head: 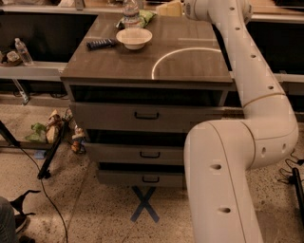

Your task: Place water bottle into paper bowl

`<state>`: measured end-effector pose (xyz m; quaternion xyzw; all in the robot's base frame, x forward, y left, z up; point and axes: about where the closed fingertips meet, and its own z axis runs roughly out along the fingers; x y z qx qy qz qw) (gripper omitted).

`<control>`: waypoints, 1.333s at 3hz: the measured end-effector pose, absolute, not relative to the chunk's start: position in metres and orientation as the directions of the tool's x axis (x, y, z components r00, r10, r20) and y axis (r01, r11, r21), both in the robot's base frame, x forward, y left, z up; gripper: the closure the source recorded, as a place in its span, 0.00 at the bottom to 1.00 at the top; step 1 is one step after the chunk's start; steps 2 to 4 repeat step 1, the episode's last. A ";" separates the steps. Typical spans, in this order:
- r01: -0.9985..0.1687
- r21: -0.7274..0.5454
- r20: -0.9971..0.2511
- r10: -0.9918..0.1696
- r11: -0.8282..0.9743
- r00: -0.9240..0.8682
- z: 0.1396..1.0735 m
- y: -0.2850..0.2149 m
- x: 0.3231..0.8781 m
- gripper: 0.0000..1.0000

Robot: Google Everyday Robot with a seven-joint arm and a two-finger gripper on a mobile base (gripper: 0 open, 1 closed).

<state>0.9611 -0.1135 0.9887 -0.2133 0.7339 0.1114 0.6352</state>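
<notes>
A thick robot arm [256, 85] made of smooth, creamy white tube sections with rounded ends. The near section at the lower right is the fattest, and the sections grow slimmer toward the far end. Small dark round holes dot each section in a row. Thin seam lines ring the joints. The gripper [169, 8], pale yellowish, sits at the arm's far end, left of the wrist.
</notes>
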 end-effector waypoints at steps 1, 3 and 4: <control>-0.307 -0.190 -0.953 -0.250 0.933 -0.171 0.985 -0.198 0.953 0.00; -0.307 -0.190 -0.953 -0.250 0.933 -0.171 0.985 -0.198 0.953 0.00; -0.307 -0.190 -0.953 -0.250 0.933 -0.171 0.985 -0.198 0.953 0.00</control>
